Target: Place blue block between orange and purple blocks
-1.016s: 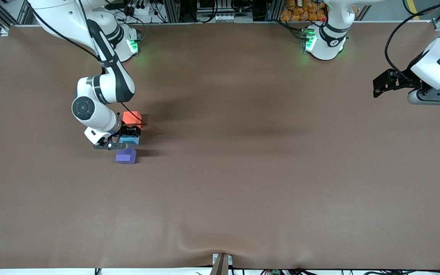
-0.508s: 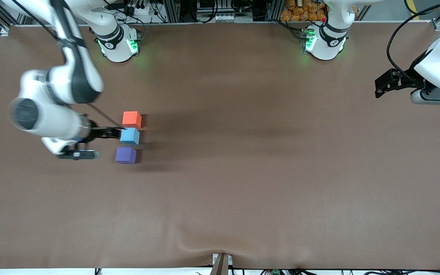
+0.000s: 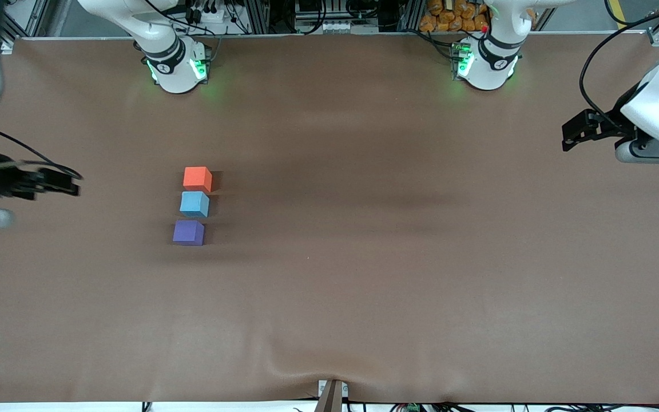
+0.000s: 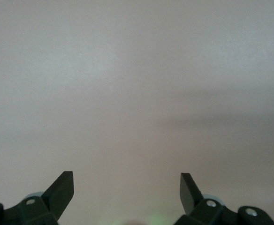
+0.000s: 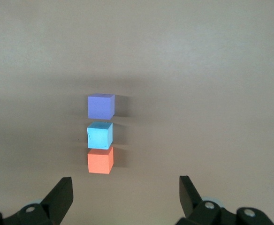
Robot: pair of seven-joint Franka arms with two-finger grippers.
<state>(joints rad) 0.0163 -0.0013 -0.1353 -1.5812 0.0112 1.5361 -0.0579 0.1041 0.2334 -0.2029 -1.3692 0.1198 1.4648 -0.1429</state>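
Front view shows blue block [image 3: 194, 203] now freed, sitting btwn orange block [image 3: 197, 178] & purple block [image 3: 188, 233]; right gripper [image 3: 58, 182] pulled away toward its table end, jaws apart, empty; left gripper [image 3: 578, 130] waits, open; task looks done.

The left gripper [image 4: 126, 187] hangs with its fingers [image 4: 62, 187] spread wide over bare desk [image 4: 137, 84].

Blue block [image 3: 194, 203] between orange block [image 3: 197, 178], farther, and purple block [image 3: 188, 233], nearer.
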